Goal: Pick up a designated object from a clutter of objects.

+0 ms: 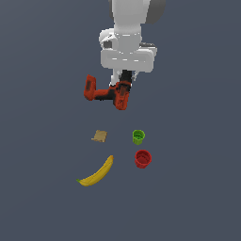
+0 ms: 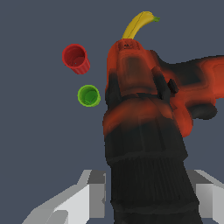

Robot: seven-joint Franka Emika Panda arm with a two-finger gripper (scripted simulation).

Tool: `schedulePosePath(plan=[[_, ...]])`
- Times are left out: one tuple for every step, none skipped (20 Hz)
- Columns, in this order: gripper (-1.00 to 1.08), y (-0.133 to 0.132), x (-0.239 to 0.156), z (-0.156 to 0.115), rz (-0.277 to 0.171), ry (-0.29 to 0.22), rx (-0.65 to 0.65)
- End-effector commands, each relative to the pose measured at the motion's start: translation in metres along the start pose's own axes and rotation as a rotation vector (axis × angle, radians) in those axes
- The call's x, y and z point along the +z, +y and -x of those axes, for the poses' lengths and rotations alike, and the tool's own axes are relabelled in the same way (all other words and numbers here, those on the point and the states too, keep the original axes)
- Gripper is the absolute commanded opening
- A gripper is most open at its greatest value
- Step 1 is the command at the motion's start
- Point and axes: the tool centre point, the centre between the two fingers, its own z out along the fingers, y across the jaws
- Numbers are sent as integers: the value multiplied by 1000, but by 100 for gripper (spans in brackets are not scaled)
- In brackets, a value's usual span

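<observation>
The red-orange and black drill hangs in my gripper, which is shut on its black front end. In the exterior view it seems lifted above the floor, battery base toward the exterior view's left. In the wrist view the drill fills the middle, between my white fingers. Below lie the yellow banana, the green cup, the red cup and the tan block. The wrist view shows the banana, the green cup and the red cup; the tan block is hidden there.
The plain dark grey floor spreads all around the objects. No walls, edges or containers show.
</observation>
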Motion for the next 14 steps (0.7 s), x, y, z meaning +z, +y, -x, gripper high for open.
schedulePosePath(plan=[[-100, -4, -24, 0, -2, 7, -1], [-100, -5, -32, 1, -2, 7, -1], [-100, -7, -40, 1, -2, 7, -1], [-100, -8, -47, 2, -3, 6, -1], [-100, -9, -54, 2, -3, 6, -1], [-100, -10, -61, 2, -3, 6, -1], [-100, -12, -67, 2, -3, 6, -1], [-100, -13, -72, 2, -3, 6, -1], [-100, -14, -77, 2, -3, 6, -1], [-100, -14, -82, 2, -4, 6, -1], [-100, -15, -86, 3, -4, 6, -1], [-100, -16, -90, 2, -4, 6, -1], [-100, -17, -93, 2, -4, 6, -1], [-100, -17, -96, 2, -4, 6, -1]])
